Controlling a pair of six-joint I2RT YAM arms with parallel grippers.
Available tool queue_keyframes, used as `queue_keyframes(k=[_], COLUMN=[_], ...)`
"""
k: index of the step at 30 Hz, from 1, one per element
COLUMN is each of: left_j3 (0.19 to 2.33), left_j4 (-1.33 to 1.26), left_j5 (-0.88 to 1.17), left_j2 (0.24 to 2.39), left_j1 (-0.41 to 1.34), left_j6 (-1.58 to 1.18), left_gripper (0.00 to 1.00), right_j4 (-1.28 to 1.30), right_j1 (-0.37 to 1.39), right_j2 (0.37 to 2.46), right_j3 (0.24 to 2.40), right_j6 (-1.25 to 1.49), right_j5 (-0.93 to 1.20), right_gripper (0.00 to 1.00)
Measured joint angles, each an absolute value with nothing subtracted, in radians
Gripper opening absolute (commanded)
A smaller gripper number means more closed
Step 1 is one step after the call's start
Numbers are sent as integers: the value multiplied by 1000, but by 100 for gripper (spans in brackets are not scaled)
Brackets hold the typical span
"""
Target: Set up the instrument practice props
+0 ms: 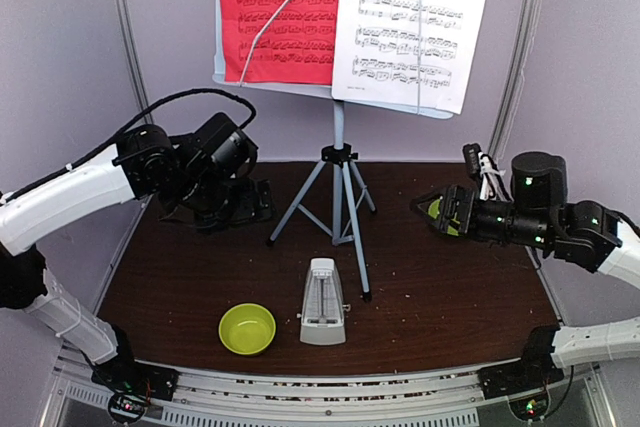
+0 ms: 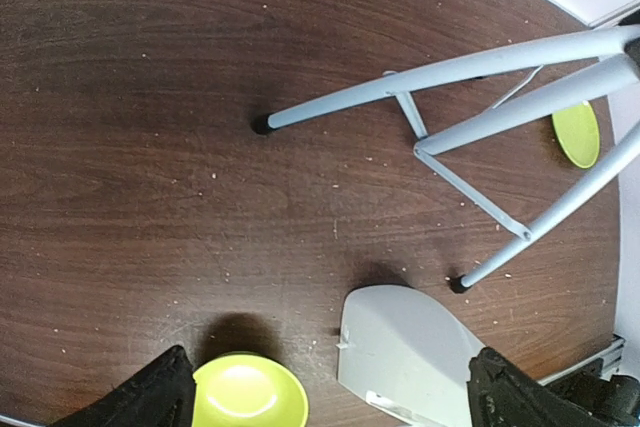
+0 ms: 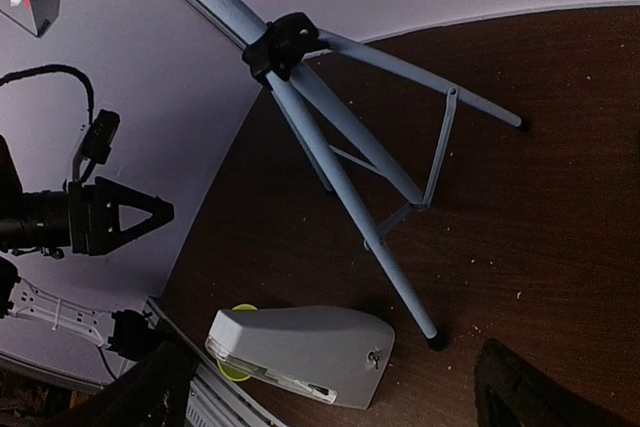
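Observation:
The pale music stand [image 1: 338, 154] stands on its tripod at the table's middle, holding a red sheet [image 1: 280, 12] on the left and a white sheet [image 1: 412, 22] on the right. In front of it the small grey metronome [image 1: 322, 302] stands upright. My left gripper [image 1: 240, 209] hangs open left of the tripod legs [image 2: 440, 82], holding nothing. The left wrist view shows the metronome [image 2: 410, 347] below the spread left gripper [image 2: 330, 397]. My right gripper [image 1: 425, 209] is open and empty right of the stand. Its wrist view shows the tripod [image 3: 340, 167] and metronome [image 3: 300, 352] beyond the right gripper [image 3: 340, 397].
A lime-green bowl [image 1: 247, 328] sits left of the metronome near the front edge; the bowl [image 2: 250, 397] also shows in the left wrist view. A flat green plate [image 2: 577, 134] lies right of the tripod, under my right gripper. Pale walls enclose the dark wooden table [image 1: 450, 297].

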State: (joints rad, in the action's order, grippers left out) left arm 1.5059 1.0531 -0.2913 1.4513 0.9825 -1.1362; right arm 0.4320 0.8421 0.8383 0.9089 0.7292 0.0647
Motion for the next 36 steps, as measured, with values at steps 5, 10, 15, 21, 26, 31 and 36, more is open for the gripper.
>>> queue_keyframes(k=[5, 10, 15, 21, 26, 31, 36], left_j3=[1478, 1443, 1439, 1408, 1317, 1222, 1195], left_j4=[1049, 1055, 1067, 1069, 1035, 1009, 987], left_j5=[-297, -323, -371, -412, -426, -446, -485], left_j2=[1455, 1455, 1455, 1454, 1422, 1346, 1298], left_j1=[958, 944, 943, 941, 919, 897, 889], left_j6=[-1120, -1116, -1108, -1112, -1129, -1150, -1150], left_gripper=[98, 98, 98, 98, 98, 98, 98], right_j4=[500, 605, 724, 794, 810, 830, 850], right_j1=[990, 1105, 1162, 1200, 1222, 1245, 1248], right_j2=[970, 1166, 1364, 1501, 1608, 1702, 1766], right_j3=[981, 1168, 1334, 1456, 1541, 1590, 1595], right_j6=[740, 754, 786, 797, 799, 820, 854], right_j5=[-38, -125, -182, -189, -187, -181, -179], right_gripper=[100, 100, 100, 100, 100, 100, 94])
